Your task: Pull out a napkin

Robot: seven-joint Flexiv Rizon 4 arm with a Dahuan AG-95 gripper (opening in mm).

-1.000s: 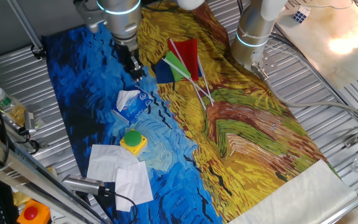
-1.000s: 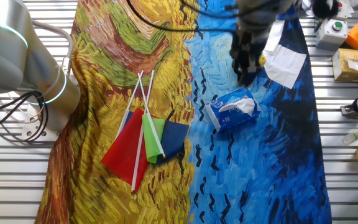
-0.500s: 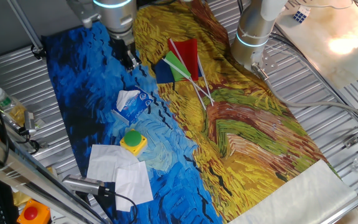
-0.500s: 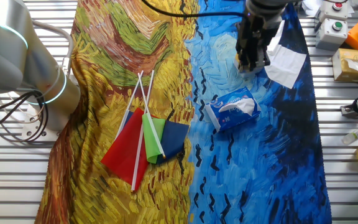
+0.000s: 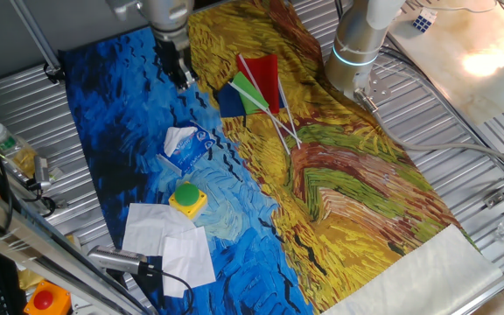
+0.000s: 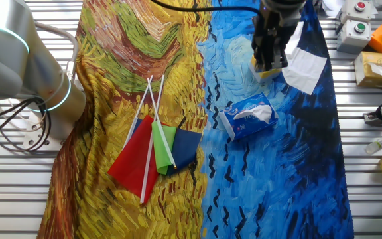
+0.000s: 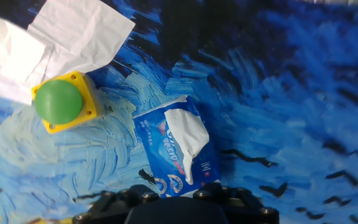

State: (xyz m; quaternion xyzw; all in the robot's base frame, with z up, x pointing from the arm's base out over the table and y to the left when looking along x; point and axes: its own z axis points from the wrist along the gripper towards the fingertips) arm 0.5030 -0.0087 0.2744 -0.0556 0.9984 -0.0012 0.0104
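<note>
Napkin sheets, thin white creased paper squares (image 5: pixel 151 226), lie flat at the near edge of the painted blue-and-yellow cloth (image 5: pixel 348 201), touching the yellow button box with the green cap (image 5: pixel 187 199). A second white sheet (image 5: pixel 188 258) overlaps the first. Just beyond the box sits the small blue plastic tissue packet (image 5: pixel 186 147), a white tuft standing out of its slot.

Over the last second the pincer (image 5: pixel 180 74) has drawn up and away from the packet, toward the far end of the cloth. No paper shows between its fingers. Whether they are spread or pressed together cannot be told. This retreat suggests the pull is either finished or not yet retried.

Room is open around the packet. The red, green and blue flags on white sticks (image 5: pixel 256 83) lie well apart, and the ribbed metal counter (image 5: pixel 462 175) borders the cloth.
</note>
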